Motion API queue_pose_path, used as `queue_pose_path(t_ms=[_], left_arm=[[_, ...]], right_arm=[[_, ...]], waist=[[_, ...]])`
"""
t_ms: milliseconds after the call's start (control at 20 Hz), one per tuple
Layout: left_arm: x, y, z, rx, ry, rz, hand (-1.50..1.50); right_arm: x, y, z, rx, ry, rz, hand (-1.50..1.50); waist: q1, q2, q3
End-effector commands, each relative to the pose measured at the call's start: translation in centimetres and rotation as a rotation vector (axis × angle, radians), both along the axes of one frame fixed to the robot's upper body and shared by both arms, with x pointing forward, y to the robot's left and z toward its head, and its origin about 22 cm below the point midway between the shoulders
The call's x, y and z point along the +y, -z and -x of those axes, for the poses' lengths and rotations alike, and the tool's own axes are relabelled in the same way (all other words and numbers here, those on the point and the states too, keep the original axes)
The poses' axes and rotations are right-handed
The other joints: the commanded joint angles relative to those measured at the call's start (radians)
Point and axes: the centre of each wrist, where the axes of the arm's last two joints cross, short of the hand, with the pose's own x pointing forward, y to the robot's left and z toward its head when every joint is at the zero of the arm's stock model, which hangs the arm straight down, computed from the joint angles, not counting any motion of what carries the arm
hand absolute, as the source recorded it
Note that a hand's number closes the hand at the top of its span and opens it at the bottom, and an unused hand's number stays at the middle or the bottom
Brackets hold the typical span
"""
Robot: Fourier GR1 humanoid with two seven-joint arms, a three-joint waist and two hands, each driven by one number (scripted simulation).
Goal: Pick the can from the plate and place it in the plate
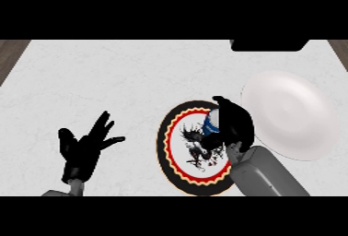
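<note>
The right hand (229,123) has its fingers curled round the can (212,122), which sits just left of the palm over the patterned plate (170,143). The white plate (292,115) lies immediately right of those fingers. The left hand (85,146) rests well apart, fingers spread.

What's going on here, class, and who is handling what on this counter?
The robot's right hand is curled around a blue and white can over the patterned plate, which has a black rim and a red ring. A plain white plate lies just to its right, holding nothing. The left hand rests open at the lower left, fingers up. The can is not yet in the white plate.
</note>
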Motion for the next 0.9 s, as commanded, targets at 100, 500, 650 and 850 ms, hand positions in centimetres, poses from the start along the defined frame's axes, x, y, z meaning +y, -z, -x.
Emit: queue_pose_path(t_ms=[100,500,650,850], left_arm=[[0.4,1.5,-0.4,0.030,-0.006,-0.006,0.00],[-0.2,2.0,-0.2,0.025,0.014,-0.004,0.00],[-0.6,0.7,-1.0,-0.002,0.062,-0.014,0.00],[-1.1,0.5,-1.0,0.004,0.075,0.008,0.00]], right_arm=[[-0.7,1.5,-2.4,0.032,-0.045,0.102,1.50],[5.7,1.3,-1.8,-0.018,0.070,0.132,1.50],[6.9,0.2,-3.2,0.003,0.249,0.124,1.50],[8.3,-0.9,-3.6,-0.179,0.310,0.114,1.50]], waist=[[0.003,0.005,-0.003],[0.015,0.007,-0.003],[0.063,0.016,-0.003],[0.076,0.013,-0.003]])
